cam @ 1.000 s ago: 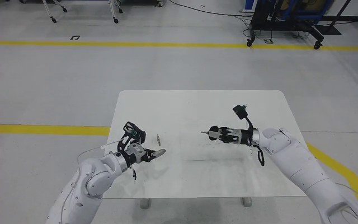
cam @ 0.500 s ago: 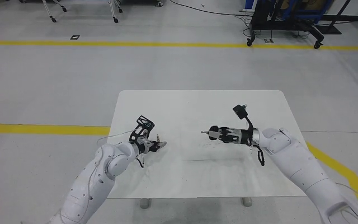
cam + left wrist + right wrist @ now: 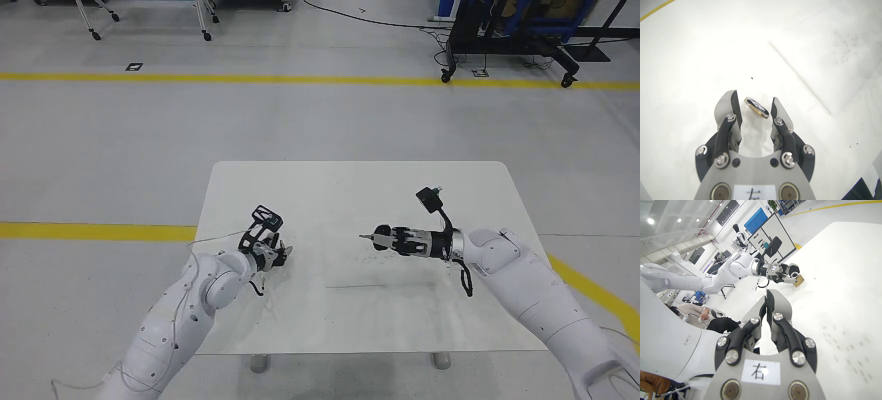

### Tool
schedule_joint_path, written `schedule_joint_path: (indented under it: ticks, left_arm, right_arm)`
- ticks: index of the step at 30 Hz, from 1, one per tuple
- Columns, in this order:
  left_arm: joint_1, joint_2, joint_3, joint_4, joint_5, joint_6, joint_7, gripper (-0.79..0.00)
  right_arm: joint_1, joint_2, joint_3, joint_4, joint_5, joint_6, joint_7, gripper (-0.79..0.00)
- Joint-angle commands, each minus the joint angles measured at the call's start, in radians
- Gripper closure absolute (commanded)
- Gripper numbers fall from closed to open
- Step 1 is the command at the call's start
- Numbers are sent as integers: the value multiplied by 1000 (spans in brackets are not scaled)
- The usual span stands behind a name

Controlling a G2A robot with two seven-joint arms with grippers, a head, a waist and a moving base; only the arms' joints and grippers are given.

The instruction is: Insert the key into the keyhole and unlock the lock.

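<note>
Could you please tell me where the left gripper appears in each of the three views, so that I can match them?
Top view: the left gripper is over the left half of the table.
Left wrist view: the left gripper is in the foreground, its fingers open on either side of the padlock.
Right wrist view: the left gripper is farther off, beyond the right gripper.
Shared landmark: the brass padlock on the white table.

You're looking at a brass-gold lock (image 3: 756, 109) with a dark, silver-flecked face, low centre of the left wrist view. The key (image 3: 766, 292) reads silver. Left gripper (image 3: 754, 97) and right gripper (image 3: 767, 298) match: light-grey fingers, black pads and links, silver screws. Table (image 3: 400, 190) is white with dark speckles, lower right of the right wrist view. Floor (image 3: 300, 120) is pale grey with yellow stripes (image 3: 300, 78).
</note>
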Motion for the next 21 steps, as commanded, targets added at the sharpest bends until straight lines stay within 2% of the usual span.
schedule_joint_path:
  ticks: [1, 3, 10, 21]
  left_arm:
    - [-1, -2, 4, -2, 5, 8, 0, -132]
    - [0, -3, 5, -5, 14, 15, 1, 0]
    - [7, -5, 9, -19, 51, 33, -11, 0]
    - [7, -6, 9, -32, 82, 2, -25, -15]
  right_arm:
    - [0, 0, 0, 0, 0, 0, 0, 0]
    - [0, 0, 0, 0, 0, 0, 0, 0]
    - [0, 0, 0, 0, 0, 0, 0, 0]
    - [0, 0, 0, 0, 0, 0, 0, 0]
